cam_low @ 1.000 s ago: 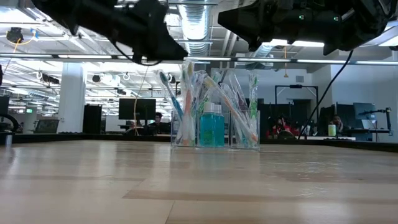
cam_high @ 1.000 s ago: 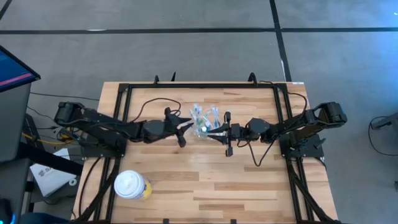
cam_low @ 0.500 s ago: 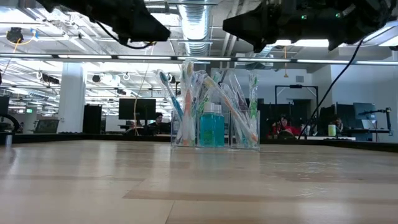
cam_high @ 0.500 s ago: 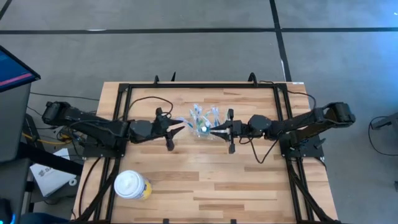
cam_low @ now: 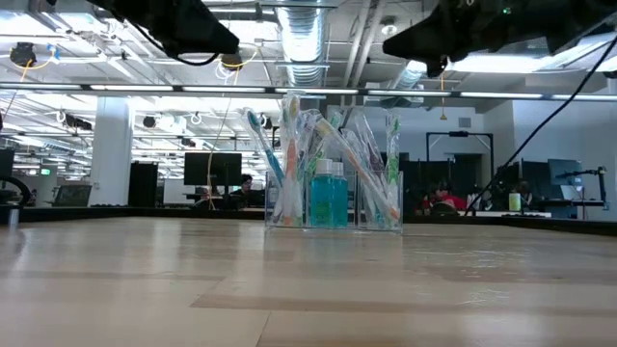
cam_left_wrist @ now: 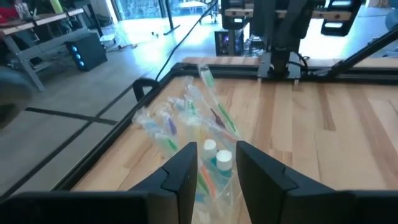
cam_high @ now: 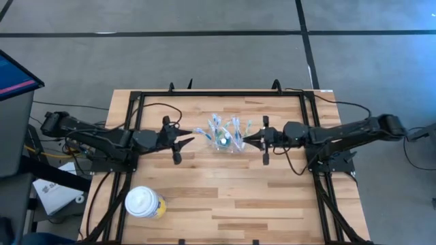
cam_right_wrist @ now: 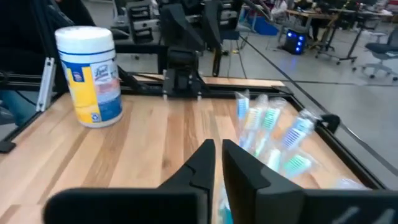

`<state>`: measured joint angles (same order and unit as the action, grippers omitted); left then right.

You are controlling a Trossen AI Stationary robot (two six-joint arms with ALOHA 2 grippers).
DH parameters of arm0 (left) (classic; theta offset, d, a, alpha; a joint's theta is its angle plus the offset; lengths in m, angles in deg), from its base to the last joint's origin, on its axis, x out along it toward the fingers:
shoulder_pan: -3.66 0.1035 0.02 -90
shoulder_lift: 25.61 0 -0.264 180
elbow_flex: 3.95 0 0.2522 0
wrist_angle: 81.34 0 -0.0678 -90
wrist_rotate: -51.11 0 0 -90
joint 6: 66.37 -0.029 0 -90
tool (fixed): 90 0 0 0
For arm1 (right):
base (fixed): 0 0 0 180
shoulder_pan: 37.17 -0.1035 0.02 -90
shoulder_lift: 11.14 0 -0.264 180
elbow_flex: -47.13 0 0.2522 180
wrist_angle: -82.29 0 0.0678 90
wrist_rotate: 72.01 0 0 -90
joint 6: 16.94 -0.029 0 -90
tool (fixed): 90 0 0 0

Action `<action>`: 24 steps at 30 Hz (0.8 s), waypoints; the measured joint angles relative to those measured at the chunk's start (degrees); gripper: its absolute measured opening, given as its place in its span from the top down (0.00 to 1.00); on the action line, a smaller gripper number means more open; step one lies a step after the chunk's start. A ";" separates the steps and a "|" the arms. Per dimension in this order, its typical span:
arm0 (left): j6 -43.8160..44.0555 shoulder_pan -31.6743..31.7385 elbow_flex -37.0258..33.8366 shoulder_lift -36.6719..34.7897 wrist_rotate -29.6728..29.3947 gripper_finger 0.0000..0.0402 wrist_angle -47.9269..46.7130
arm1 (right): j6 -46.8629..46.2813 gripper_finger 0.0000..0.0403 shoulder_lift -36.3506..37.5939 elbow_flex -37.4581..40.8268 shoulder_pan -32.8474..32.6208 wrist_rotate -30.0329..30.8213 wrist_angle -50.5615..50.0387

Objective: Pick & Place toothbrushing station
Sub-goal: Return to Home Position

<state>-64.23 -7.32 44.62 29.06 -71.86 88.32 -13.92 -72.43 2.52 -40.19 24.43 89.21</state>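
Clear plastic catches the light at the middle of the wooden desk [cam_high: 225, 197]: the toothbrushing station [cam_high: 225, 136] stands upright there, crammed with leaning toothbrushes [cam_low: 289, 169] around two small blue bottles [cam_low: 328, 200]. Both dark arms reach in from the sides and hang above the desk, higher than the brush heads. The left pincer [cam_high: 185, 139] points at the station from near its left side, fingers spread, holding nothing. The right pincer [cam_high: 249, 139] faces it from just beside its right side, fingers almost pressed together with only a sliver between them, also holding nothing. A white-lidded yellow tub [cam_high: 144, 202] stands well apart, near the desk's left edge.
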 joint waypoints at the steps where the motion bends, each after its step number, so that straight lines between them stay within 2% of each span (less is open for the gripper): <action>1: -0.02 0.01 0.03 -0.02 0.02 0.74 0.03 | 0.13 0.95 0.74 0.06 -0.12 0.50 -0.84; 5: 0.04 0.02 0.00 -0.78 -0.26 0.74 -2.00 | 0.42 0.99 3.57 0.30 -0.89 2.65 -5.20; 10: 0.12 0.02 -2.71 -3.87 -0.96 0.74 -1.73 | 0.40 0.99 6.81 1.76 -2.38 8.64 -8.31; 14: 1.27 0.04 -6.87 -10.23 -4.33 0.74 -1.86 | 0.15 1.00 11.95 5.46 -3.39 10.67 -7.12; 24: -0.14 0.02 -16.79 -28.05 -4.31 0.74 -0.96 | -0.57 1.00 27.84 14.72 -3.77 13.35 -6.81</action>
<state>-64.37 -7.30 27.82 1.01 -76.17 87.36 -14.49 -44.59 17.24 -43.95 37.79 82.39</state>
